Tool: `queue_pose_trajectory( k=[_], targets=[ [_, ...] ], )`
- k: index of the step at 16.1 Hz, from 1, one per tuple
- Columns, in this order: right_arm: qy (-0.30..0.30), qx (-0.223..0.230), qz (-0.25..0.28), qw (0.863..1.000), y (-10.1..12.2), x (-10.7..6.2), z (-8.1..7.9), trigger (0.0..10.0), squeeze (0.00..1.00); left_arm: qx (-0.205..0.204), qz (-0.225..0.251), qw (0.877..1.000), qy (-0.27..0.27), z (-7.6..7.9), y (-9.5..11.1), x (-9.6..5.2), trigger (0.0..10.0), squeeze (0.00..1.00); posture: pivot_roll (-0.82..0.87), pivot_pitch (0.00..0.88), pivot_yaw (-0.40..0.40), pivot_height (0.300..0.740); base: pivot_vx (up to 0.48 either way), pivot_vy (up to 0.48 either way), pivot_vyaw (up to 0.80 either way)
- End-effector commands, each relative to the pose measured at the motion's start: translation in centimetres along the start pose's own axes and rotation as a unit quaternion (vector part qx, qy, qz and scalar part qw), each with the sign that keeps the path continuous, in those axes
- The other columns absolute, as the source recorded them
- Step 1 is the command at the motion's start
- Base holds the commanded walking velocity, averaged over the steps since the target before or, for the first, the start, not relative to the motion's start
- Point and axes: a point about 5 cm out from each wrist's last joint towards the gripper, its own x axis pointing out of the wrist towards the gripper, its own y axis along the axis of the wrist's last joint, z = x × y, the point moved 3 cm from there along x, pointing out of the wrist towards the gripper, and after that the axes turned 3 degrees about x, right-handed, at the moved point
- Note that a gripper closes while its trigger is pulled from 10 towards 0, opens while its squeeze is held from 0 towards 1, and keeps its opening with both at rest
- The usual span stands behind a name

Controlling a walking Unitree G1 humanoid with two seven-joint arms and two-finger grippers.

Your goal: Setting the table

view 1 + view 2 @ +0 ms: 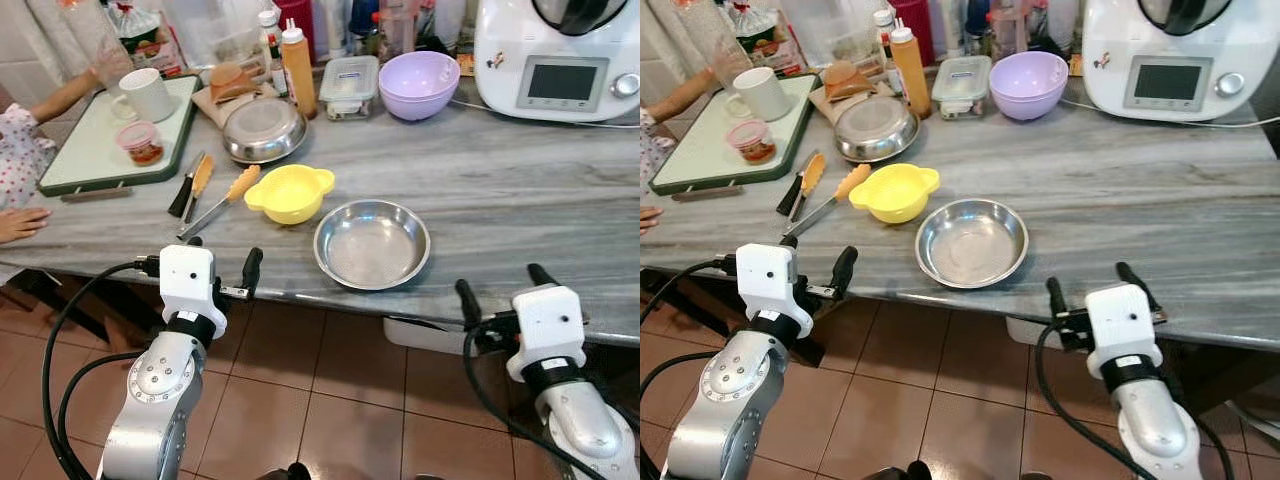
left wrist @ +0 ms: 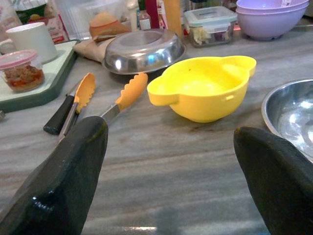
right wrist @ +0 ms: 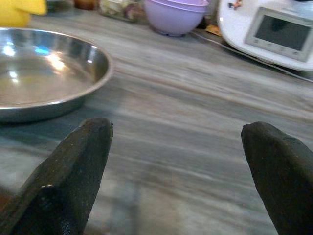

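Two grippers wait at the tabletop's (image 1: 500,190) near edge, fingers spread apart and holding nothing: left gripper (image 1: 222,266), right gripper (image 1: 503,285). Just past them sit a steel bowl (image 1: 372,243) and a yellow bowl (image 1: 288,192). Orange-tipped tongs (image 1: 222,200) point away toward a flipped steel bowl (image 1: 264,130). No words can be read.

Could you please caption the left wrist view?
Open left gripper faces a yellow bowl and orange-tipped tongs on the marble counter.
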Motion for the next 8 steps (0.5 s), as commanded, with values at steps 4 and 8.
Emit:
queue_pose_trajectory(
  k=[4, 8],
  targets=[
    [0.006, 0.026, -0.016, 0.999, -0.5, 0.9, -0.7, 10.0, 0.00, -0.014, 0.003, 0.999, -0.046, 1.0, -0.1, -0.3, 10.0, 0.00, -0.20, 0.157, 0.151, 0.740, 0.000, 0.000, 0.00],
    [0.022, 0.035, -0.034, 0.999, -1.3, 1.0, -1.7, 10.0, 0.00, -0.028, -0.031, 0.992, -0.122, 2.6, -1.6, -1.4, 10.0, 0.00, -0.18, 0.158, 0.142, 0.740, 0.000, 0.000, 0.00]
  ],
)
